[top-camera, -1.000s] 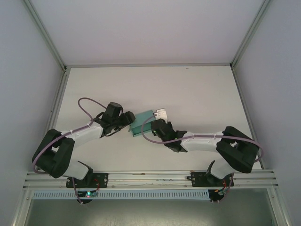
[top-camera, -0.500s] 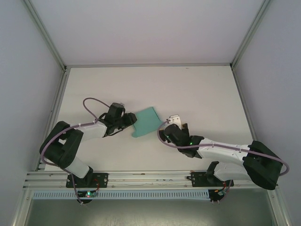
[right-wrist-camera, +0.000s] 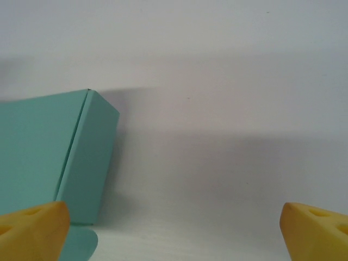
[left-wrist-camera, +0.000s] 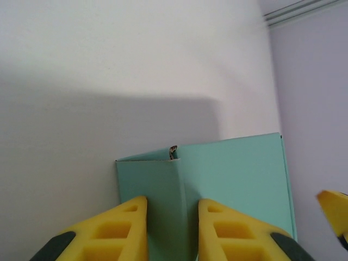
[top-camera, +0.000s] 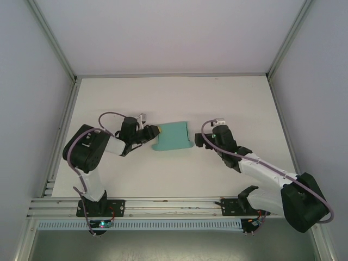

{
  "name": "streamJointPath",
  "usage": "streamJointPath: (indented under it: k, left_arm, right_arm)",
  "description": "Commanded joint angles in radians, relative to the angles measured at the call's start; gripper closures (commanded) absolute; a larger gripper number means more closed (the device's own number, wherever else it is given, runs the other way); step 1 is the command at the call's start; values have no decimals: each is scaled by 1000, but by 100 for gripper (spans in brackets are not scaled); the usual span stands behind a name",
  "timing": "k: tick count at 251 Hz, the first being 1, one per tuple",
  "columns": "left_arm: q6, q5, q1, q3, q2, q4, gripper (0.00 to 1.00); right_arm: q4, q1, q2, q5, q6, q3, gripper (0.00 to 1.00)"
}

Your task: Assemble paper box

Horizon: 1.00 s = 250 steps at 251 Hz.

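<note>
**Item 1: paper box** [top-camera: 173, 136]. Small rectangular box of thin, matte teal-green card. It lies on the white table [top-camera: 239, 103] a little left of centre, between the 2 grippers. The top external view shows 1 flat, plain upper panel, slightly skewed to the table edges. The left wrist view [left-wrist-camera: 234, 179] shows a creased fold rising at the near end, with a small dark notch at its top. The right wrist view [right-wrist-camera: 38, 147] shows 1 narrow side wall in a darker shade and a rounded tab at its foot.

**Item 2: left gripper** [top-camera: 153, 132]. The arm is folded back on itself, elbow out to the left, forearm low and pointing right. The yellow fingers [left-wrist-camera: 128, 228] stand close together with the box's folded near edge pinched between them [left-wrist-camera: 173, 217].

**Item 3: right gripper** [top-camera: 200, 142]. The arm is bent, elbow out to the right, forearm running diagonally up-left, wrist turned toward the box's right end and just beside it. The yellow fingertips [right-wrist-camera: 32, 228] are spread wide [right-wrist-camera: 174, 225], with nothing held between them.
</note>
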Motion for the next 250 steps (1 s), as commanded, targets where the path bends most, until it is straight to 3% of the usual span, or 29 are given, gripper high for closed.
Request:
streamJointPath:
  k: [1, 67, 108, 136, 193, 221, 250]
  left_arm:
    - [-73, 72, 31, -48, 108, 141, 94]
    - [-64, 85, 45, -46, 142, 155, 94]
    - [-50, 86, 48, -48, 141, 142, 94]
    - [-52, 95, 49, -52, 158, 188, 94]
    - [-43, 95, 49, -54, 154, 231, 90]
    - [-25, 118, 49, -49, 129, 235, 78]
    - [-28, 130, 49, -65, 87, 300, 46]
  right_arm:
    - [65, -30, 68, -195, 66, 56, 2]
    - [243, -65, 315, -446, 232, 165, 2]
    - [361, -81, 485, -642, 338, 231, 10]
    - [378, -50, 560, -698, 360, 272, 14]
    - [473, -44, 597, -750, 426, 269, 39]
    - [490, -52, 578, -763, 449, 252, 49]
    - [457, -64, 544, -759, 440, 236, 50]
